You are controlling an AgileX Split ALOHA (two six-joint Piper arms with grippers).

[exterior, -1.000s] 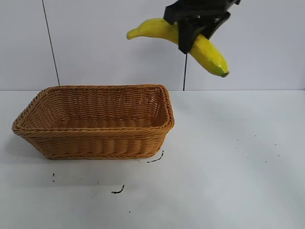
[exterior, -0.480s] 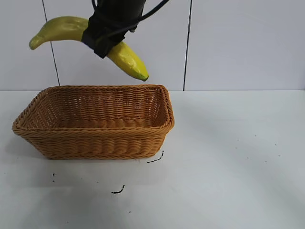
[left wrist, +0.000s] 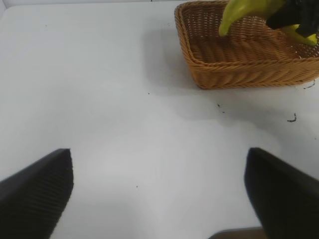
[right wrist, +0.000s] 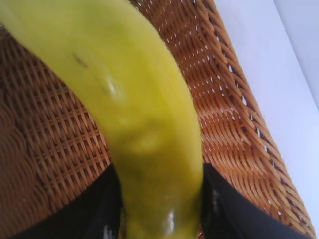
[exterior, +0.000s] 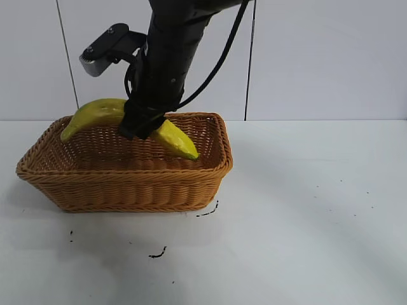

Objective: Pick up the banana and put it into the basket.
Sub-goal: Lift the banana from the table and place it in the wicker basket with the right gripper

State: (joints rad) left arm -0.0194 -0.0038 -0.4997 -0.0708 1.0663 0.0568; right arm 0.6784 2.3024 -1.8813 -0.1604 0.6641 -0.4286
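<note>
My right gripper is shut on the yellow banana at its middle and holds it inside the mouth of the tan wicker basket, just above the basket floor. The banana's greenish tip points toward the basket's right end. In the right wrist view the banana fills the frame over the basket's weave, with black fingers on both sides of it. The left wrist view shows the basket and banana far off; my left gripper is open over bare table.
The white table spreads around the basket, with small dark marks in front of it. A white wall with vertical seams stands behind.
My right gripper has carried the banana from high at the right to the left and down into the basket opening. The left arm has not visibly changed.
</note>
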